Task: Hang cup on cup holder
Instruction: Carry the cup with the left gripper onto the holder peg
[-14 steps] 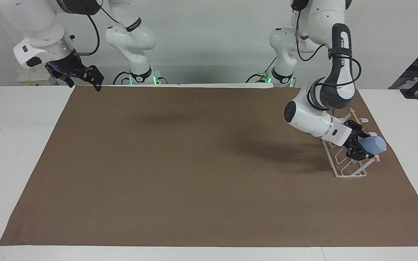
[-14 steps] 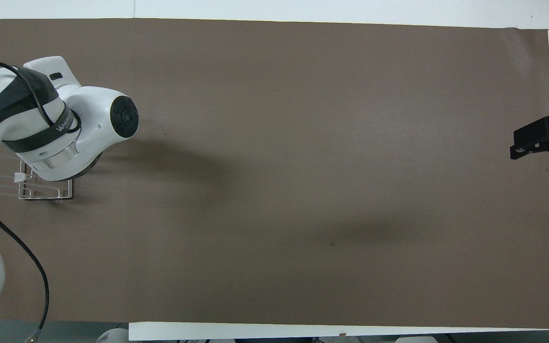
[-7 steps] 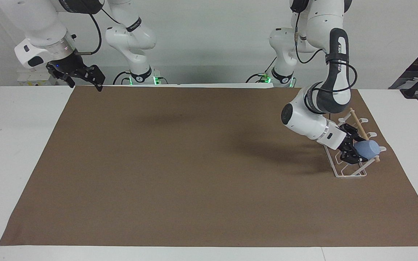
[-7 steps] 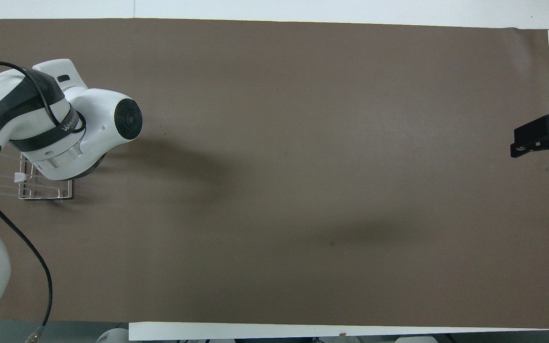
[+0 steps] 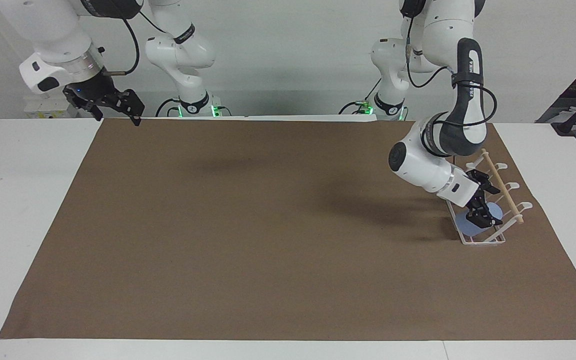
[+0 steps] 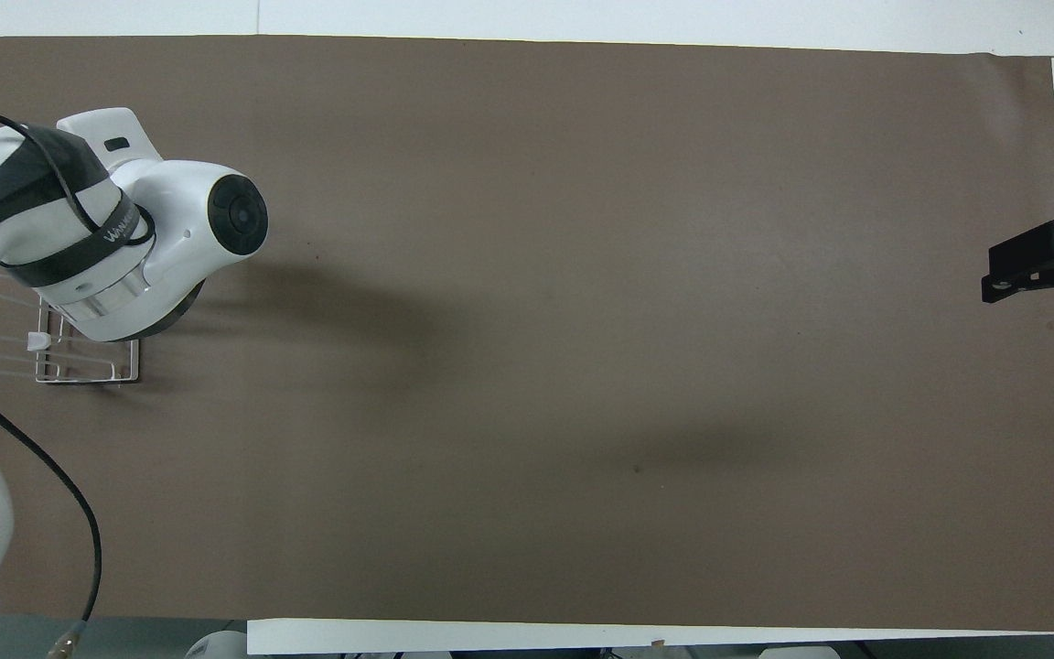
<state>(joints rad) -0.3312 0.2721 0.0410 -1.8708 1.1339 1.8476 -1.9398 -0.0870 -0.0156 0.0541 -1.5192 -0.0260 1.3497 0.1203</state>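
The white wire cup holder [image 5: 488,241] with its wooden dowel stands at the left arm's end of the mat. The light-blue cup [image 5: 469,224] lies low on the holder's slanted frame, among the prongs. My left gripper [image 5: 484,201] is over the holder, just above the cup; its fingers are spread and the lower one overlaps the cup's edge. In the overhead view the left arm hides the cup and this gripper, and only part of the holder [image 6: 79,371] shows. My right gripper [image 5: 116,106] waits open and empty in the air at the right arm's end, also in the overhead view [image 6: 1035,267].
A brown mat [image 5: 268,225] covers most of the white table [image 5: 18,200]. The left arm's wrist and forearm [image 5: 428,162] hang low over the mat beside the holder.
The left gripper carried the cup down over the holder. The cup has left the fingers and now sits lower on the frame. The right gripper barely moved.
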